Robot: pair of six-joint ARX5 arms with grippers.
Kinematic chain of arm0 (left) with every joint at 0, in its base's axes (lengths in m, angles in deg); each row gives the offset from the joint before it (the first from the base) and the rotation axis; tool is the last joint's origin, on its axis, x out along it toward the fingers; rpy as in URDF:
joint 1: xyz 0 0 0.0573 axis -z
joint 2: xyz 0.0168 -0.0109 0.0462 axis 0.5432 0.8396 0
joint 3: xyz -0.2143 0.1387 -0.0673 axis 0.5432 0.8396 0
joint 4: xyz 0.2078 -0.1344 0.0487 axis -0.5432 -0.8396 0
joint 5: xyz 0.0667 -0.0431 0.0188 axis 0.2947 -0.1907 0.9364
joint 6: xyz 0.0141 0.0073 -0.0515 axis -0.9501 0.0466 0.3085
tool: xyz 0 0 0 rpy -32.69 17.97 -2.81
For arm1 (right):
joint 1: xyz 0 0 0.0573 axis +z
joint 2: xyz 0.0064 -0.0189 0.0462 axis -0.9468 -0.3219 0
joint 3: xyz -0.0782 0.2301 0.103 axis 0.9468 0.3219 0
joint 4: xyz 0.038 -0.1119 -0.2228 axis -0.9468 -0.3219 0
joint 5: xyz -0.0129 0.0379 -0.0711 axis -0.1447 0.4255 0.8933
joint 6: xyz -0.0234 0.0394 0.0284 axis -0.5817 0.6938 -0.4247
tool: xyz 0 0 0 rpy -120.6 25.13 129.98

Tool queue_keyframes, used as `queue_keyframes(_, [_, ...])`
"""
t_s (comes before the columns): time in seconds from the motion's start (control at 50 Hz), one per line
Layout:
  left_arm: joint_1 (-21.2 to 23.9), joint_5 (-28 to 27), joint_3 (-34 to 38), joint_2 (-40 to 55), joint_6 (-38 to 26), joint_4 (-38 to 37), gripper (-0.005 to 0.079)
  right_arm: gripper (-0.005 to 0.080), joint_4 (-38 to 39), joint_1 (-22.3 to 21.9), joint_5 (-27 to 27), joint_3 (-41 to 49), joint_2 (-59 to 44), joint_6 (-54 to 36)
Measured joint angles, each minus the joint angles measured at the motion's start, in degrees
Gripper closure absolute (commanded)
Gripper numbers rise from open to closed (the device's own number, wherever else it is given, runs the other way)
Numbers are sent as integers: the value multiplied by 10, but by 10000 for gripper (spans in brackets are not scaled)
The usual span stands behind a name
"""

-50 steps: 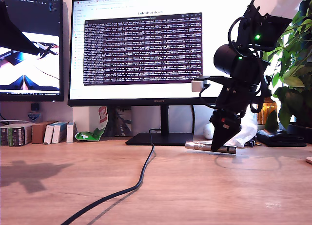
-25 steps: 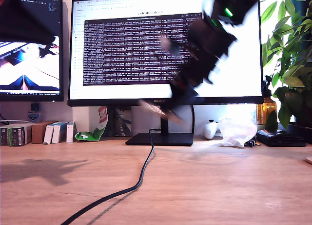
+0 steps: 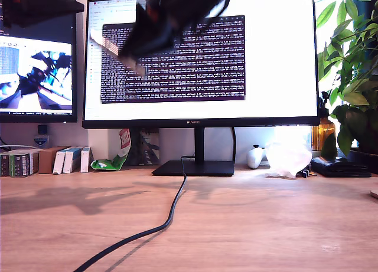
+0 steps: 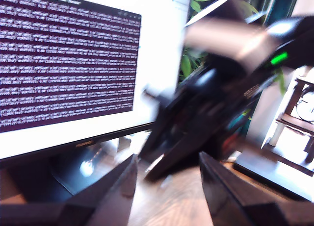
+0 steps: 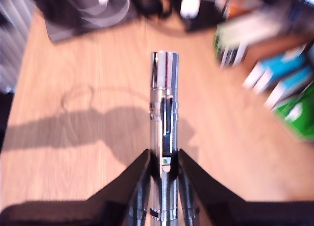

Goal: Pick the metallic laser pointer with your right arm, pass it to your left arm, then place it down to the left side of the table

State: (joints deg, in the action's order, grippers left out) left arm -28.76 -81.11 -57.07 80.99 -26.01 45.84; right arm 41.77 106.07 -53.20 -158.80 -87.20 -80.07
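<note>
at the exterior view's upper left, over the small side screen, a dark blurred shape hung in the air; we took it for an arm but could not be sure. just to its right, high before the big monitor, our second claw was clamped on the metallic laser pointer, which slanted in mid-air well above the desk, its free end toward the exterior view's left. the second wrist view showed the grip plainly: both fingers pressed against the silver barrel, with the ringed head sticking out past them over bare wood. our first claw stood with its jaws apart and nothing between them, facing the blurred black second arm with its green light. below, a black cable ran across the desk, and a leafy plant stood at the exterior view's right.

we judged the pick finished and the pass in hand, the exchange not yet made. the next move called for bringing the pointer's free end between the spread jaws of our first claw, closing them firmly, and only then letting go with our second claw; the heavy blur suggested speed that would need to drop first.
</note>
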Motion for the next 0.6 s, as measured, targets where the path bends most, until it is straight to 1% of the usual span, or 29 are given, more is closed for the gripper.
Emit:
queue_keyframes(0.12, [-4,10,0,7,3,10,369,765,1,-2,0,0,28,0])
queue_keyframes(0.26, [-4,17,0,7,21,47,369,765,10,-6,-3,-3,40,3])
queue_keyframes(0.32, [-4,15,0,7,24,64,369,765,20,-6,-14,-3,40,12])
queue_keyframes(0.4, [-4,10,0,7,50,84,369,765,33,-5,-28,-3,40,22])
queue_keyframes(0.5, [-4,4,0,7,68,105,370,765,43,2,-30,-3,40,29])
queue_keyframes(0.6, [-4,2,0,7,70,110,370,765,52,10,-30,-3,40,30])
